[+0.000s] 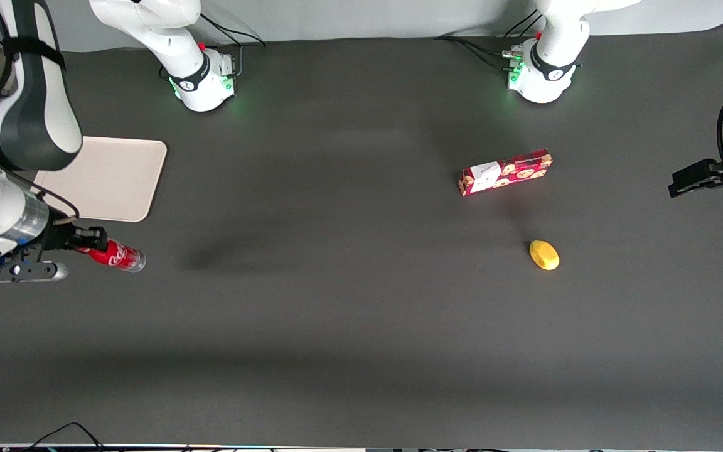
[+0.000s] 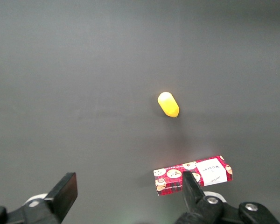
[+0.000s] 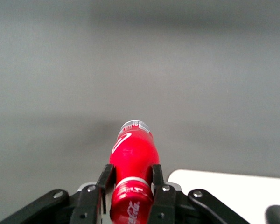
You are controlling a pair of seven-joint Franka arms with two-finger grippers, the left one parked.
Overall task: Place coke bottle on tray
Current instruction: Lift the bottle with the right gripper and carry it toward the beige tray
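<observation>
Dark table; jaws (image 1: 90,240) seemingly clamp coke bottle (image 1: 117,255).

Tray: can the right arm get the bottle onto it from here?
Probably yes. The gripper, shut on the coke bottle, is just nearer the front camera than the tray, whose visible surface looks bare.
</observation>
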